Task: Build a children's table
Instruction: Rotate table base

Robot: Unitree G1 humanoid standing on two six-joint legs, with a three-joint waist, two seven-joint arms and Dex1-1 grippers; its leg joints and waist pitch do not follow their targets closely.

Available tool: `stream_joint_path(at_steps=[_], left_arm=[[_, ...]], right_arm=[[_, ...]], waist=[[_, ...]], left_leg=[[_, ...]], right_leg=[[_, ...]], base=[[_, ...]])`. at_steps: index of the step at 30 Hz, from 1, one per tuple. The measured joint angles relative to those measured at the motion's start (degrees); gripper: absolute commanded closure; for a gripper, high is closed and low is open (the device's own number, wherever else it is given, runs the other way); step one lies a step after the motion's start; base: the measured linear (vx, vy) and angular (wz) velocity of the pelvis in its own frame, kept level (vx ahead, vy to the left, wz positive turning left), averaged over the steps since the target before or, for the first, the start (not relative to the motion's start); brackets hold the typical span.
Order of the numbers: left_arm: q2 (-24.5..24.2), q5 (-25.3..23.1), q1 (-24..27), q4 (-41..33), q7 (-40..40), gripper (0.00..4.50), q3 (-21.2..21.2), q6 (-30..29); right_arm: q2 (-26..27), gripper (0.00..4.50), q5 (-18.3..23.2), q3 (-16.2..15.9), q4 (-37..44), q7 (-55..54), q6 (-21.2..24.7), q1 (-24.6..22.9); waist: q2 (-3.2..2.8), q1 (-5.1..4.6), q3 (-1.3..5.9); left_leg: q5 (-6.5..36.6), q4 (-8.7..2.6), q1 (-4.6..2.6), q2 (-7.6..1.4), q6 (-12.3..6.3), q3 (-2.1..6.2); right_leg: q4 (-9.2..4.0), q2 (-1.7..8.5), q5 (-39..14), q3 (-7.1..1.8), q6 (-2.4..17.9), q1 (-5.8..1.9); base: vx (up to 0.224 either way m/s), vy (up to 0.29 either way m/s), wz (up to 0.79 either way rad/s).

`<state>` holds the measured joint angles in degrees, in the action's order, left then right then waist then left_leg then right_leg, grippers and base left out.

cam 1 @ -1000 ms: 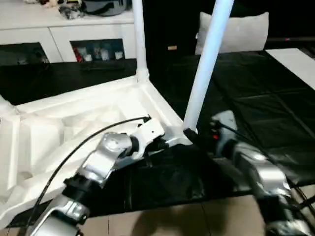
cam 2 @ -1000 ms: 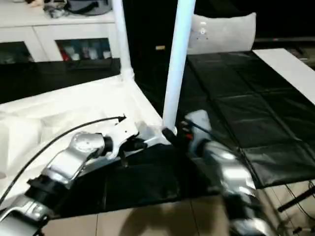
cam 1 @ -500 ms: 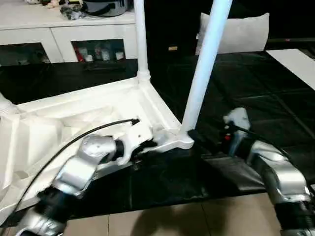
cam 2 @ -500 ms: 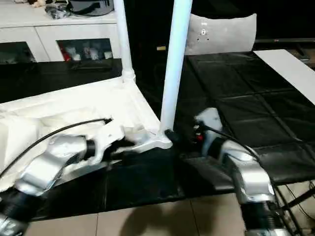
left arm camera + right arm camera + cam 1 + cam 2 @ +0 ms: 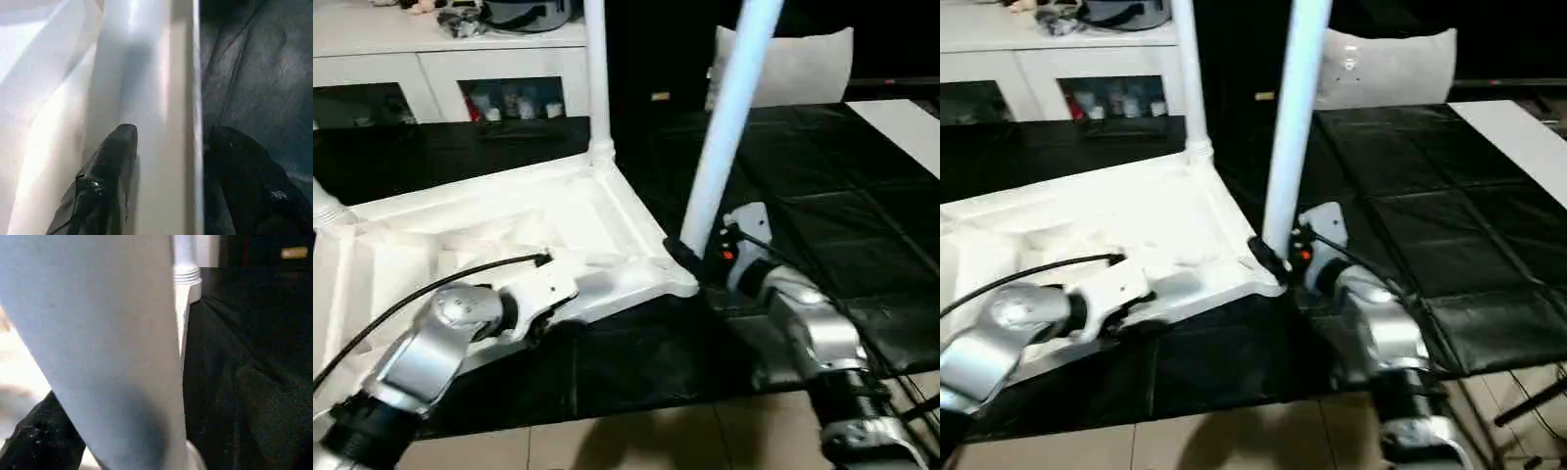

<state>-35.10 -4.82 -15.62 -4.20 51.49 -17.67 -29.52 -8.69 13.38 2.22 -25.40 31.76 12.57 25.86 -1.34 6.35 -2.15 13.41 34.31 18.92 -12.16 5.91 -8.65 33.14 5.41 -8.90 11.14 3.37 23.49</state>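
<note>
My left gripper has its 2 black fingers parted astride the near rim of the table top, 1 finger inside the rim and 1 outside over the black mat; they do not press on it. My right gripper is spread wide at the foot of the near leg, 1 finger dark beside the tube, gripping nothing.

The black mat covers the raised table under the work. The table top lies upside down on it, ribbed side up. The near leg stands upright in the near right corner socket. The far leg stands in the far corner socket. A white cabinet lines the back, a pale cushion beside it.
</note>
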Motion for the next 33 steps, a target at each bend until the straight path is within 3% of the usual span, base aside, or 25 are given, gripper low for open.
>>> stream_joint_path(at_steps=[5, 12, 19, 21, 26, 29, 33], left_arm=[[0.45, -1.58, 0.26, 1.79, -3.6, 1.86, 0.93, 3.18], [-0.05, -1.93, -0.3, 4.55, -5.92, 1.86, 1.04, 6.09], [1.39, -4.69, -1.97, 10.83, -11.24, 1.86, 1.05, 9.22], [2.32, -5.2, -3.19, 12.51, -13.27, 1.86, 1.09, 9.62], [6.91, -5.01, -5.2, 14.69, -19.56, 1.86, 4.2, 10.01], [9.98, -3.78, -5.1, 14.76, -22.37, 1.86, 5.69, 10.46], [16.23, -0.97, -1.48, 12.55, -29.06, 1.86, 10.46, 10.69]], right_arm=[[-0.23, 0.0, 0.56, 3.4, -3.87, -4.65, -0.99, 2.24], [-1.23, 0.0, -0.13, 5.2, -6.9, -9.36, -5.42, 3.24], [-6.01, 0.0, -0.49, 10.27, -10.29, -15.2, -9.89, 3.3], [-7.64, 0.0, -0.51, 11.71, -10.76, -16.64, -10.99, 3.3], [-10.86, 0.0, -0.59, 13.72, -10.9, -16.36, -12.18, 3.29], [-10.44, 0.0, -0.67, 13.39, -10.83, -15.92, -13.19, 3.25], [-8.82, 0.0, -0.71, 11.27, -5.97, -14.28, -13.2, 0.16]], waist=[[0.15, 0.42, -0.05], [0.18, 0.5, -0.05], [0.18, 2.33, -0.06], [0.18, 2.45, -0.06], [0.13, 1.31, -0.03], [0.13, -0.07, -0.03], [0.25, -0.65, -0.08]], left_leg=[[-0.11, 0.0, 0.0, 0.19, 0.27, 0.06], [-0.05, 0.01, 0.0, 0.36, 0.38, 0.02], [-0.09, 0.04, 0.09, 0.42, 0.32, -0.04], [-0.11, 0.06, 0.08, 0.43, 0.29, -0.09], [-0.19, 0.1, 0.06, 0.4, 0.12, -0.17], [-0.26, 0.08, 0.09, 0.32, 0.0, -0.16], [-0.26, 0.08, 0.17, 0.3, -0.03, -0.16]], right_leg=[[0.01, -0.02, 0.13, -0.23, 0.0, -0.07], [0.0, -0.1, 0.24, -0.76, -0.13, -0.06], [-0.01, -0.1, 0.26, -0.95, -0.19, -0.03], [-0.01, -0.1, 0.28, -1.02, -0.22, -0.04], [-0.01, -0.16, 0.31, -1.06, -0.26, -0.02], [0.0, -0.25, 0.31, -1.04, -0.26, 0.05], [-0.02, -0.28, 0.29, -1.01, -0.28, 0.13]], base=[[0.0, 0.0, 0.0], [0.0, 0.0, 0.0], [0.0, 0.0, 0.0], [0.0, 0.0, 0.0], [0.0, 0.0, 0.0], [0.0, 0.0, 0.0], [0.0, 0.0, 0.0]])
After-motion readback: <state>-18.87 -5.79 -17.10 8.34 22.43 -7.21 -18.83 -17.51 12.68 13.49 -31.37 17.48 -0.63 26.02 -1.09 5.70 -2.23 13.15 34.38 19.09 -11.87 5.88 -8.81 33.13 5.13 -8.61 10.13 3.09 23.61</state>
